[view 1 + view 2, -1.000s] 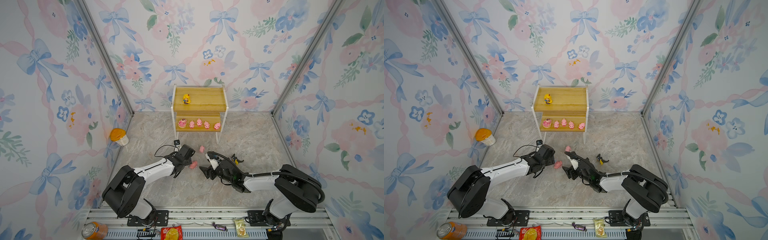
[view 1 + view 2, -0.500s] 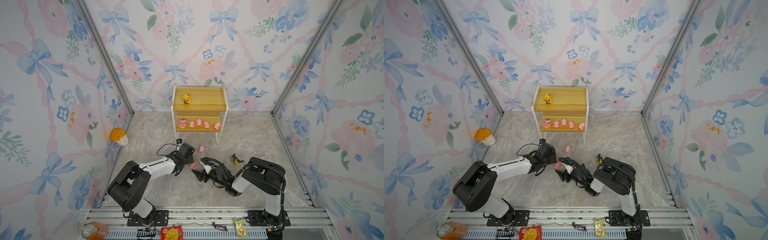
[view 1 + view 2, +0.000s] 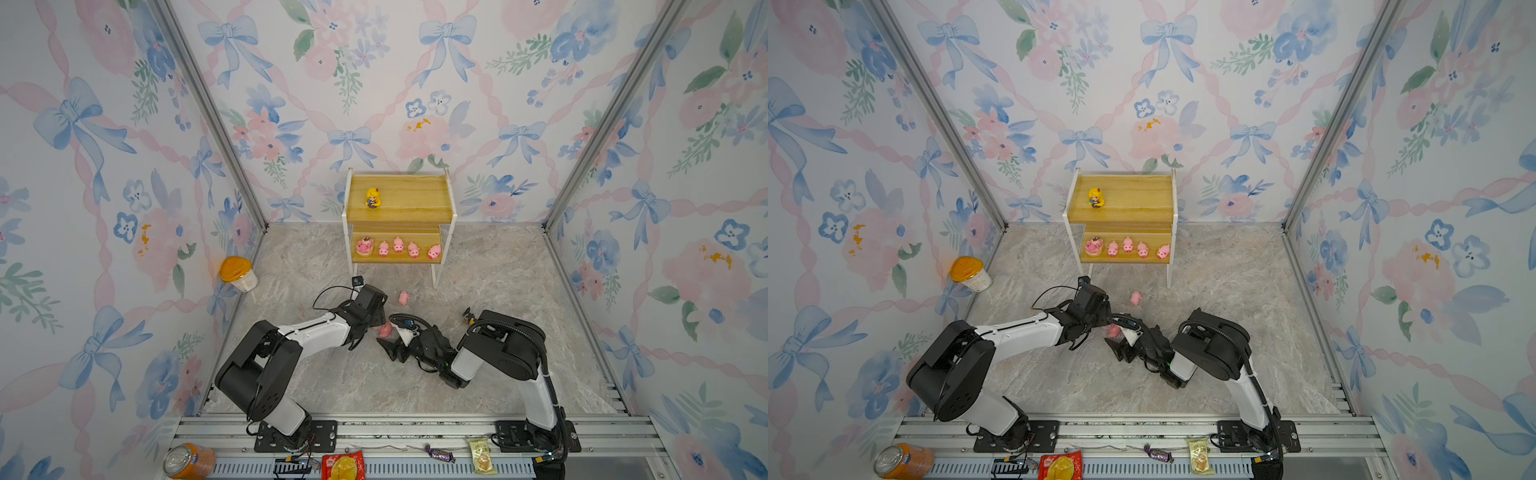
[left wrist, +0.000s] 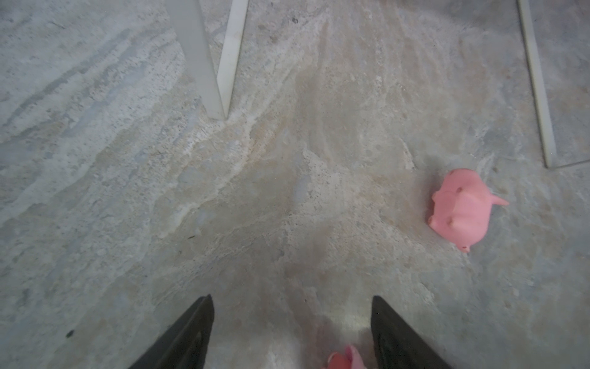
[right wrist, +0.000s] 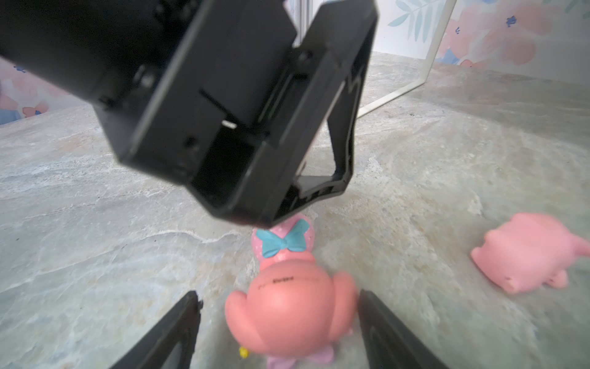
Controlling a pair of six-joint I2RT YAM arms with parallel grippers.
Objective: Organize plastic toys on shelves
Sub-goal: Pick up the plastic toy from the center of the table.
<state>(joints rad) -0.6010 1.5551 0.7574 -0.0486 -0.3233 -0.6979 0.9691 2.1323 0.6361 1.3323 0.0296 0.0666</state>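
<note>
Pink blue-bowed figure (image 5: 289, 306) lies on the floor (image 5: 95, 223) between the spread fingers of the right gripper (image 5: 277, 295). Only the right wrist view shows its bow. The left wrist view catches just a sliver of it between the left gripper (image 4: 291, 298)'s spread fingers, plus a toppled pig (image 4: 459, 207). Both top views show the shelves (image 3: 399, 216) well apart.

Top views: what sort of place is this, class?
Probably a staged robot test booth: floral wallpaper panels in aluminium posts, black-and-white robot arms, left and right, mounted on a metal rail, and a small two-tier wooden rack holding pink plastic pigs.
</note>
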